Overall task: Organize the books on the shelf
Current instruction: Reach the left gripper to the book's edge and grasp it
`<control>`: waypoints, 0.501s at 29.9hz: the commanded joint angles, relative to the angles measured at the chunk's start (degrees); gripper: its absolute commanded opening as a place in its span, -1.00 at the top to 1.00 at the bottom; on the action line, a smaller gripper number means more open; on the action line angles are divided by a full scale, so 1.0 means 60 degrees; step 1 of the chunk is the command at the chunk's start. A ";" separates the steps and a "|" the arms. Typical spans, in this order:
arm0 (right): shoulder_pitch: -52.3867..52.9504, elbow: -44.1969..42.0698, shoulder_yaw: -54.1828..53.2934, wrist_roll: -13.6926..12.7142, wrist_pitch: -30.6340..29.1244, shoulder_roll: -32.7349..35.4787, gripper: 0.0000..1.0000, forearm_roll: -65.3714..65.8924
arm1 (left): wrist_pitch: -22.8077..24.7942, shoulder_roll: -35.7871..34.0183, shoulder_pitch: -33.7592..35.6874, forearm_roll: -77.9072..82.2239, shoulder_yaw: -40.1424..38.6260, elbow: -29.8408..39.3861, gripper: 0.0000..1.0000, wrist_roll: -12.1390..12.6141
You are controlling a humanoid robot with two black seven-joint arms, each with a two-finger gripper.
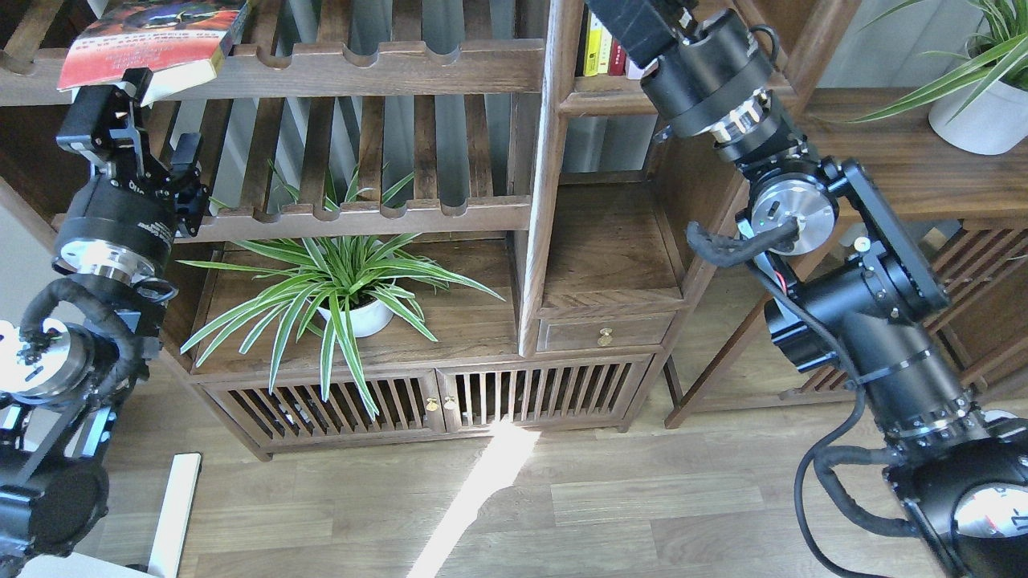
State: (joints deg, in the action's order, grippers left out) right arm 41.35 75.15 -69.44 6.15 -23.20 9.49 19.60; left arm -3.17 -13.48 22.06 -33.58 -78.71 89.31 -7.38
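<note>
A thick book with a red-orange and dark cover [148,36] lies flat on the top slatted rack at the upper left, its corner hanging over the rail. My left gripper [163,111] stands open just below it, one fingertip [135,80] at the book's lower edge. Upright books [602,48], yellow, red and white, stand on the shelf [614,102] in the narrow cubby at the top centre. My right gripper [630,18] reaches up in front of those books. The top edge of the view cuts off its fingers.
A striped-leaf plant in a white pot [353,313] sits on the wide lower board. An empty cubby [610,249] with a small drawer lies below the shelf. A second potted plant [976,112] stands on the side table at the right. Slatted cabinet doors [434,397] line the bottom.
</note>
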 commanded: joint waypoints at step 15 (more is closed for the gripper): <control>-0.0139 0.0000 -0.0013 0.0000 0.0000 -0.0014 -1.00 0.0000 | -0.0834 0.0078 0.0629 -0.0102 -0.0110 -0.0030 -0.78 -0.0030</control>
State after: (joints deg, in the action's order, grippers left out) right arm 40.53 75.15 -69.52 6.15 -23.20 9.40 19.64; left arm -7.03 -13.03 24.64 -34.16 -79.22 89.48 -7.53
